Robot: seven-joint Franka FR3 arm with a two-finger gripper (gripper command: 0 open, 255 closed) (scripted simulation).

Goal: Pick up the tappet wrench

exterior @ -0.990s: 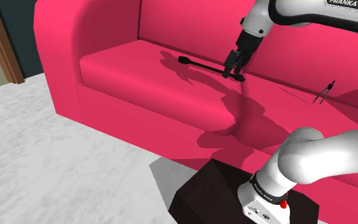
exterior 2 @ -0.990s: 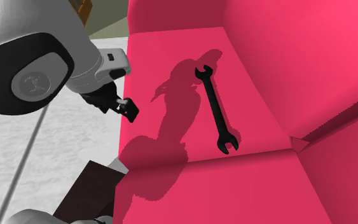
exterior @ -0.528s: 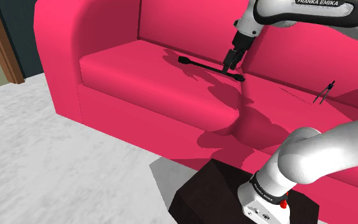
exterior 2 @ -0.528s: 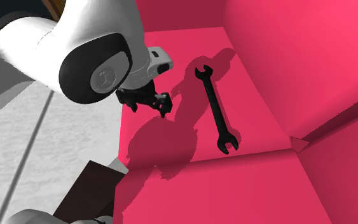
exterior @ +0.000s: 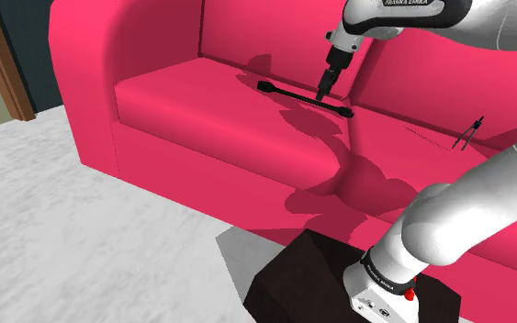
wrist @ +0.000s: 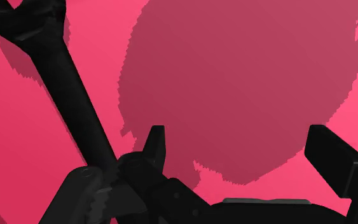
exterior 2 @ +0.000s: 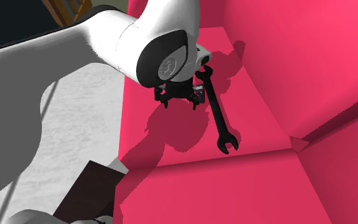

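Note:
A black tappet wrench [exterior: 288, 94] lies flat on the pink sofa seat [exterior: 183, 101], close to the backrest. My gripper [exterior: 324, 94] hangs just above the seat, beside the wrench's shaft. In the second exterior view the gripper [exterior 2: 179, 102] is open, beside the wrench [exterior 2: 217, 114] on the side away from the backrest. In the wrist view the wrench [wrist: 69, 95] runs past the outside of one finger [wrist: 153, 145]. The other finger [wrist: 336, 159] stands far off, and only shaded cushion shows between them.
A small dark pair of dividers [exterior: 467, 134] lies on the neighbouring cushion. The sofa's backrest [exterior: 275, 37] rises right behind the wrench and its armrest [exterior: 82, 55] closes the far end. Pale floor [exterior: 63, 229] and my dark stand [exterior: 339, 284] are in front.
The gripper has travelled across the seat toward the backrest and come down beside the wrench. It stays open. The wrench has not moved.

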